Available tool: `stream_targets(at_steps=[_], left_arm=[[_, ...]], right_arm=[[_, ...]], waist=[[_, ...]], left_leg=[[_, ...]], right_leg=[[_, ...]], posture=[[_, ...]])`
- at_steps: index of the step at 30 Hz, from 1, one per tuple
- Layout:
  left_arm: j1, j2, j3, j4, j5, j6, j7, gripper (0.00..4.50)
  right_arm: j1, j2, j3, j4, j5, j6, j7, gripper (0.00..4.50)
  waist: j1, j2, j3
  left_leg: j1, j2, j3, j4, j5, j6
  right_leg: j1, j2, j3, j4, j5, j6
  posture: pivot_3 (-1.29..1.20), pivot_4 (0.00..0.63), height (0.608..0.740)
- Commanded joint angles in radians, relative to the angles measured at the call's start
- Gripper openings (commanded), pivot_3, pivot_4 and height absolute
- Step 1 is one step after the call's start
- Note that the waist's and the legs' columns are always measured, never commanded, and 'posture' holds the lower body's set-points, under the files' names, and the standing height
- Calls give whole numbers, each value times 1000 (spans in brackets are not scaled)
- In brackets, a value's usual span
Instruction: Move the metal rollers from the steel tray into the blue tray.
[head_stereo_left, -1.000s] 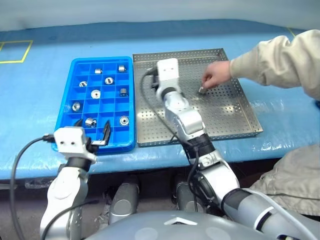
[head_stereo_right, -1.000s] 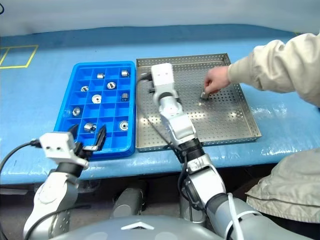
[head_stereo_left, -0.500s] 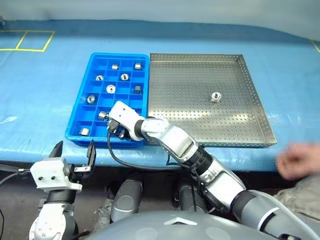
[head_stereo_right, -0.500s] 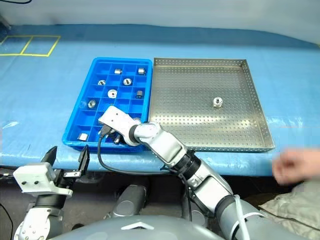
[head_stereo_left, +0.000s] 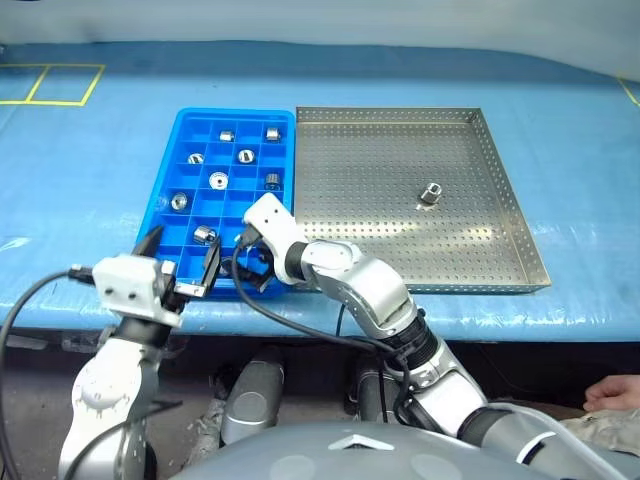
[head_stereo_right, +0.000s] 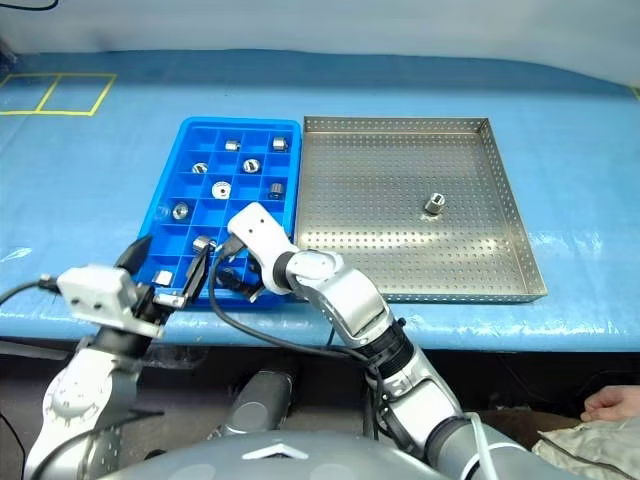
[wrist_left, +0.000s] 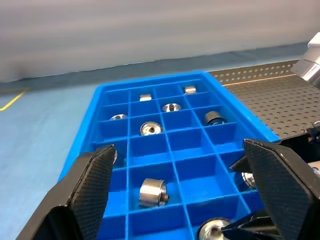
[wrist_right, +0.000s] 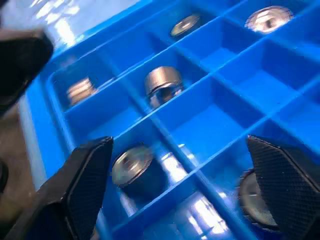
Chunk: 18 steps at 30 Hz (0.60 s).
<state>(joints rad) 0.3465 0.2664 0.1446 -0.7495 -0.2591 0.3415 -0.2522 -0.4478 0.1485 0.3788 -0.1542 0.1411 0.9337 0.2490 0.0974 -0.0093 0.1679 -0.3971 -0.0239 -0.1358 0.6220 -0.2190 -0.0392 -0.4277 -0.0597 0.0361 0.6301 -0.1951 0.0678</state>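
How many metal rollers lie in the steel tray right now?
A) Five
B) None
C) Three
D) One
D: a single metal roller sits alone on the steel tray, right of its centre; all the other rollers sit in compartments of the blue tray.

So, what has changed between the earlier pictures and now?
The right gripper left the steel tray, crossed to the blue tray's near edge and is now open there. The person's hand set one metal roller on the steel tray and pulled away. The left gripper rose back to the blue tray's near edge, staying open and empty. Both trays kept their places.
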Motion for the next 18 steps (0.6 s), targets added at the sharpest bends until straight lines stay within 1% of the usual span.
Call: stream_targets(at_steps=[1, 3, 5, 10, 12, 14, 18], left_arm=[[-92, 32, -30, 28, -37, 41, -43, 4500], [-143, 41, -78, 55, -36, 52, -67, 4500], [-176, 34, -130, 79, -43, 60, -85, 4500], [-205, 8, -243, 106, -43, 74, -107, 4500], [-203, -5, -272, 105, -47, 76, -107, 4500], [-194, -14, -304, 102, -42, 73, -106, 4500], [-179, -29, -330, 98, -44, 68, -100, 4500]], right_arm=[[-4, 52, -199, 4, -99, -177, -280, 4471], [-21, 48, -269, 74, -159, -280, -432, 4471], [-49, 64, -354, 165, -183, -372, -568, 4471], [-165, 59, -447, 412, -194, -566, -730, 4471], [-228, 45, -489, 533, -173, -636, -763, 4471], [-299, 31, -542, 664, -124, -679, -766, 4471], [-406, -5, -584, 893, -89, -752, -750, 4471]], waist=[[-11, -1, 0], [-33, -2, -1], [-59, -2, -2], [-136, 0, -1], [-153, 0, -1], [-162, 0, -1], [-163, 0, -1]], left_leg=[[0, 0, 0, 2, 1, 0], [2, -1, 1, 4, 1, 0], [1, -1, 2, 4, 1, 0], [3, 0, 4, 0, 2, 0], [3, 1, 5, -1, 3, 1], [3, 1, 5, -1, 3, 1], [4, 1, 6, 0, 3, 2]], right_leg=[[0, 0, 0, 0, 1, 1], [1, 0, 1, -1, 2, 3], [3, 0, 2, -1, 4, 3], [1, 0, 6, 0, 8, -3], [0, 0, 7, 0, 9, -3], [0, 1, 7, 0, 11, 0], [1, 1, 8, 0, 12, 1]], posture=[[107, 150, 740], [85, 150, 740], [45, 150, 740], [28, 150, 740], [31, 150, 740], [46, 150, 740], [76, 150, 740]])
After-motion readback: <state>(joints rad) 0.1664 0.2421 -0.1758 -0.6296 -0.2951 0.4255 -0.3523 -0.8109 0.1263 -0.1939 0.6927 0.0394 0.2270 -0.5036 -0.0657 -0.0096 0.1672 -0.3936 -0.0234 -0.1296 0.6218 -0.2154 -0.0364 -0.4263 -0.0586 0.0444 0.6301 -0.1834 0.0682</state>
